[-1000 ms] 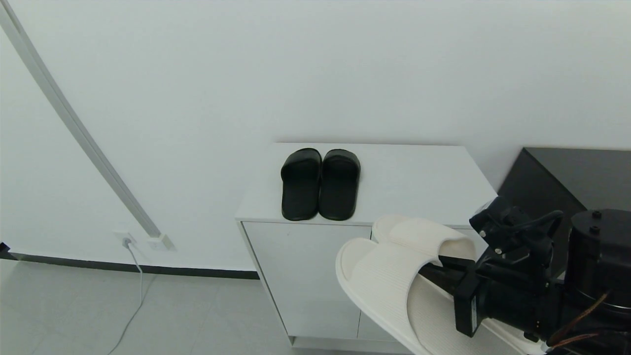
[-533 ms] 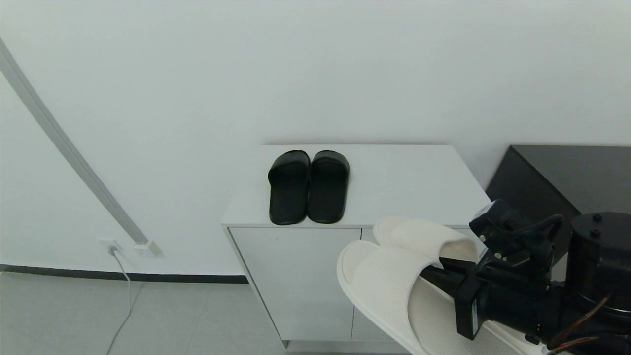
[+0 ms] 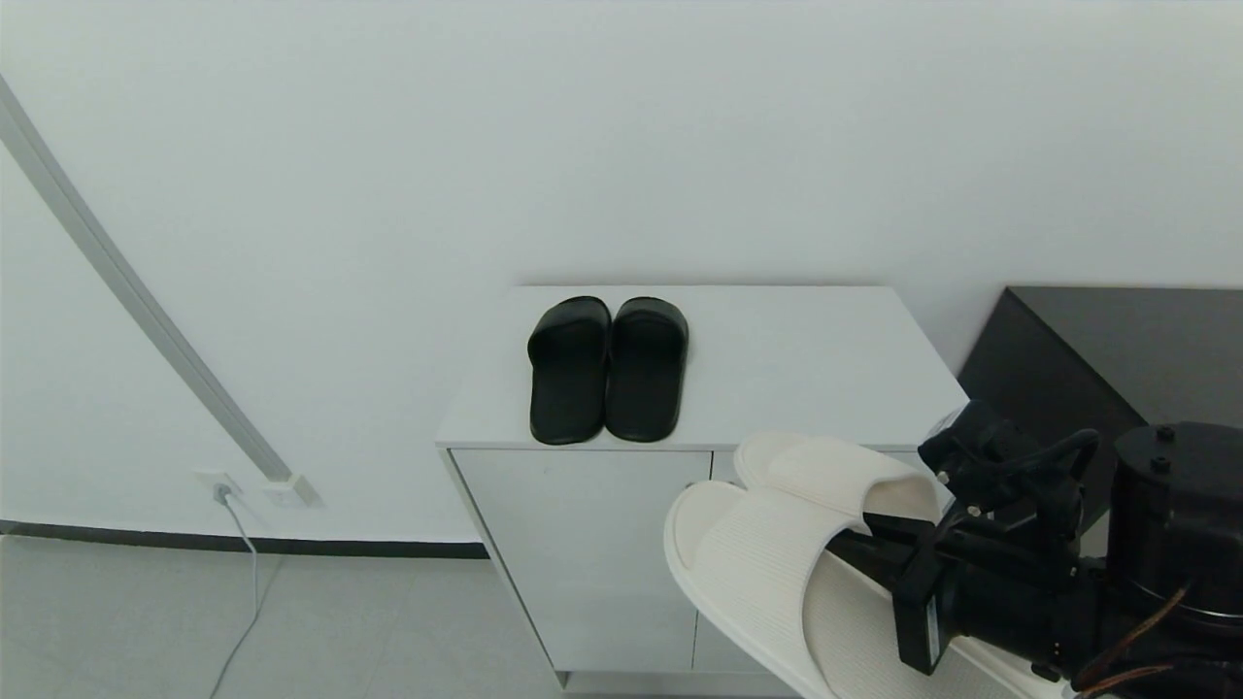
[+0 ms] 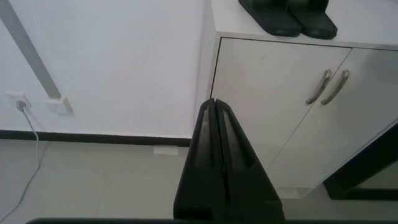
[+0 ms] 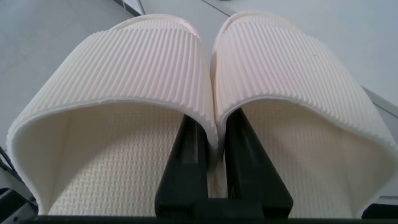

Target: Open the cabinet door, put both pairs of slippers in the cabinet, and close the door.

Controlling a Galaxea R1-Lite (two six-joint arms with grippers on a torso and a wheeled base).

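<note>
- Left gripper (image 4: pixel 214 107): fingers pressed together, holding nothing; it points nearly level at the left edge of the cabinet's front, with the door handles (image 4: pixel 327 87) at its 2 o'clock.
- Black slippers (image 3: pixel 608 369): one pair, side by side on the cabinet top toward its 9 o'clock side. Not yet stored.
- Cabinet (image 3: pixel 806 359): both doors (image 3: pixel 583 553) are shut, so opening is not yet done.
- White slippers (image 3: pixel 777 544): one pair, lifted in front of the cabinet, at 4 o'clock from the black pair. Picked up, not yet stored.
- Right gripper (image 5: pixel 214 142): pinching the inner side walls of both white slippers together.
- Left, by my reading: open a door, store both pairs, close it.
</note>
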